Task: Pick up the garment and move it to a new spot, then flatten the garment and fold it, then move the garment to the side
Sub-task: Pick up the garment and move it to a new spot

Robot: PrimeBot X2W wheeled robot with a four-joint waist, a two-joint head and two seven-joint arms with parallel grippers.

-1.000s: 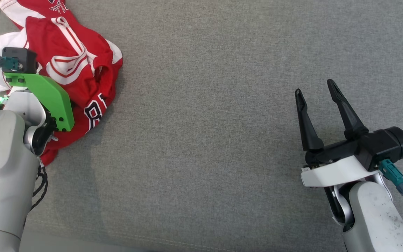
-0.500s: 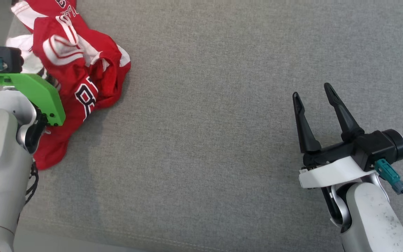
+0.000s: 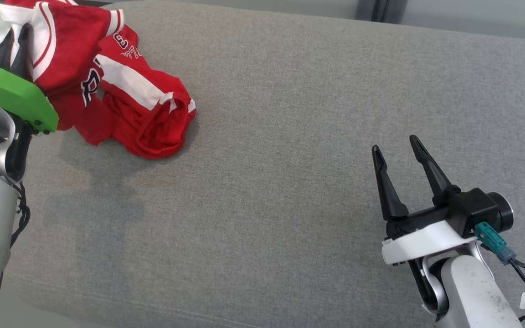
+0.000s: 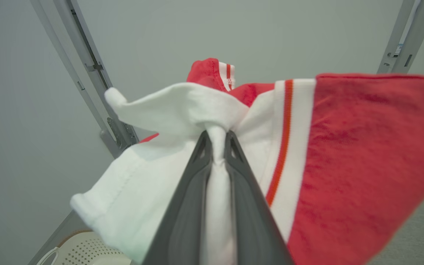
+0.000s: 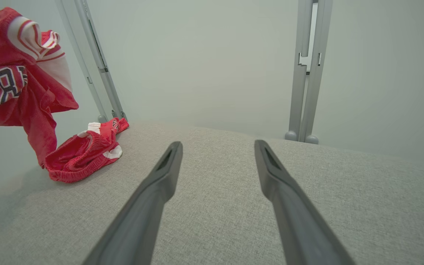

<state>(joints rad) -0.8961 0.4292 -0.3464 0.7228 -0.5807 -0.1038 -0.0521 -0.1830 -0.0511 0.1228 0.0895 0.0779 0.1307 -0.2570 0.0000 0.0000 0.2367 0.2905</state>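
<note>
The left gripper (image 4: 217, 138) had just closed tight on a white fold of the red jersey (image 3: 144, 123) and hoisted it above the desk's (image 3: 290, 136) far-left corner, its lower end still trailing there, so the pick-up looked underway. The right gripper (image 3: 393, 143) hung wide open and empty over the desk's near-right part. A white perforated basket (image 4: 87, 254) sat beside the desk, its contents hidden.

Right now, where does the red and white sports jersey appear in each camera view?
Head view: red and white sports jersey at upper left, trailing onto the grey fabric surface.
Left wrist view: centre and right, white edge pinched in the left gripper.
Right wrist view: far left, hanging, lower end on the surface.
Shared landmark: the grey fabric surface.
</note>
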